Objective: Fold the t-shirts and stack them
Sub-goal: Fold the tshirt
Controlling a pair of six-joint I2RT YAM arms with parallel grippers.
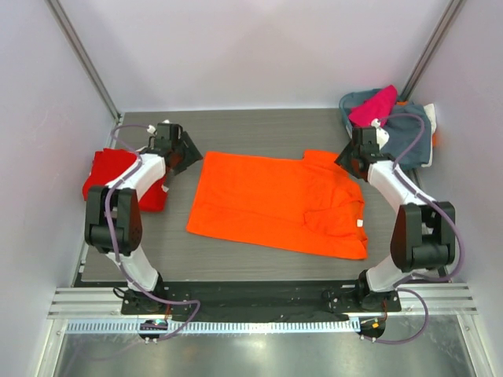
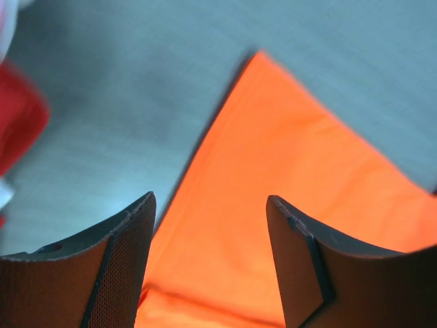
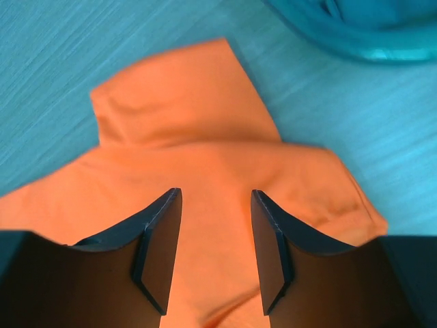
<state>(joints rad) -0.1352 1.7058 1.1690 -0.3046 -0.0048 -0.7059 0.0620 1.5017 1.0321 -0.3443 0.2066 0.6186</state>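
A bright orange t-shirt [image 1: 275,200] lies spread flat in the middle of the table, its sleeves and collar end to the right. To the left a red t-shirt [image 1: 110,169] rests in a folded heap. A magenta t-shirt [image 1: 373,104] tops a pile at the back right. My left gripper [image 1: 185,157] hovers open above the orange shirt's far left corner [image 2: 273,137], nothing between its fingers [image 2: 123,260]. Over the shirt's far right sleeve [image 3: 184,96] my right gripper [image 3: 215,195] stands open too, with fabric showing below the gap. The red shirt [image 2: 20,126] shows at the left wrist view's edge.
A grey-blue garment [image 1: 409,137] lies under the magenta shirt in the back right corner and appears in the right wrist view [image 3: 369,27]. White walls close in the table on three sides. A metal rail [image 1: 259,302] runs along the near edge.
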